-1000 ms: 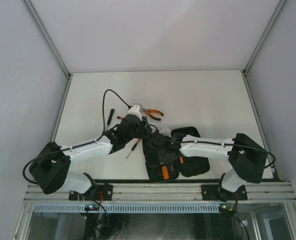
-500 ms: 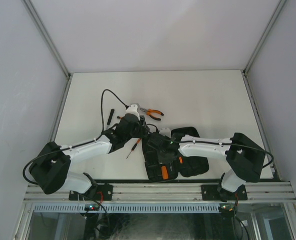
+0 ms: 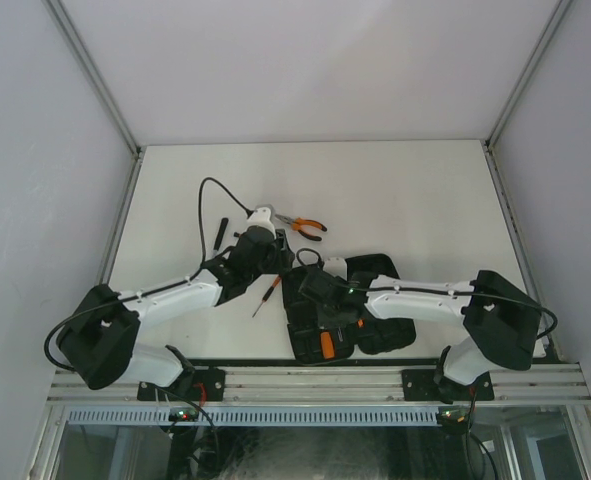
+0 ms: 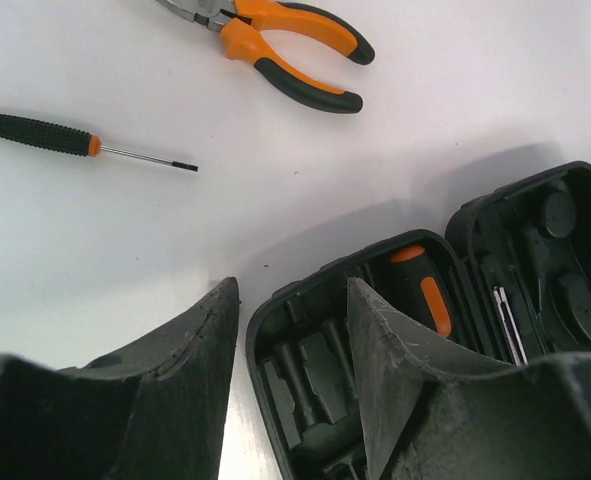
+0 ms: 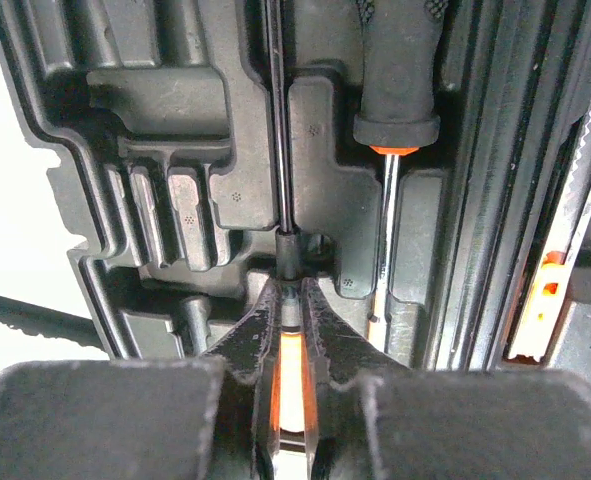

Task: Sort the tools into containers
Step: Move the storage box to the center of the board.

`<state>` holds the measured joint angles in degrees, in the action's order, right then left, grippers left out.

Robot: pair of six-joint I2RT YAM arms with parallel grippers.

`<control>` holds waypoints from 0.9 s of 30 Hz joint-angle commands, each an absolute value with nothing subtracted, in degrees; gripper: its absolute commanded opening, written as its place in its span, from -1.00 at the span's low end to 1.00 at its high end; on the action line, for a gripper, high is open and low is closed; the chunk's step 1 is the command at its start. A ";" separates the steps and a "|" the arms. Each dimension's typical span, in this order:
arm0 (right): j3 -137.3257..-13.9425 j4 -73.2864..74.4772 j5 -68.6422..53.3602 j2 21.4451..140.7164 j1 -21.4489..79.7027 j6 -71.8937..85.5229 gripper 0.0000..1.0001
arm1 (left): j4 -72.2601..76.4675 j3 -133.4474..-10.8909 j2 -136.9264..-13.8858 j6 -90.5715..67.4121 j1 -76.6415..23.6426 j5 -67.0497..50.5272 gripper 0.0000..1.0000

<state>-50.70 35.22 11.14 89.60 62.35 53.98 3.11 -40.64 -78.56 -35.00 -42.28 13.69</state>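
The table (image 4: 425,90) is showing plain white. The pliers (image 4: 265,66) are wearing orange handles with black ends. The loose screwdriver (image 4: 45,135) is carrying a black dotted grip between orange rings. The case (image 4: 305,365) is looking black all over, and the thin screwdriver (image 5: 288,370) is showing an orange handle.

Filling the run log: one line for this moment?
left gripper open, empty | right gripper shut, empty, just above thin screwdriver, shaft along case slot | pliers on table
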 commanded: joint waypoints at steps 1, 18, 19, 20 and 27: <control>-44.42 44.17 17.69 90.24 59.57 53.24 -0.88 | 3.70 -41.99 -75.62 -35.51 -41.84 16.20 0.05; -49.20 43.27 25.80 74.36 55.36 42.90 -0.30 | 2.99 -41.65 -74.53 -35.10 -41.05 18.11 0.12; -49.22 42.54 25.60 71.96 56.34 41.95 -0.25 | 2.94 -41.70 -74.66 -35.08 -40.98 18.33 0.13; -49.27 41.81 25.30 69.78 56.80 41.10 -0.17 | 2.79 -41.89 -74.72 -34.99 -40.96 18.44 0.14; -45.23 40.03 26.74 57.47 60.17 42.01 0.05 | 0.65 -42.62 -74.27 -34.20 -40.70 20.22 0.16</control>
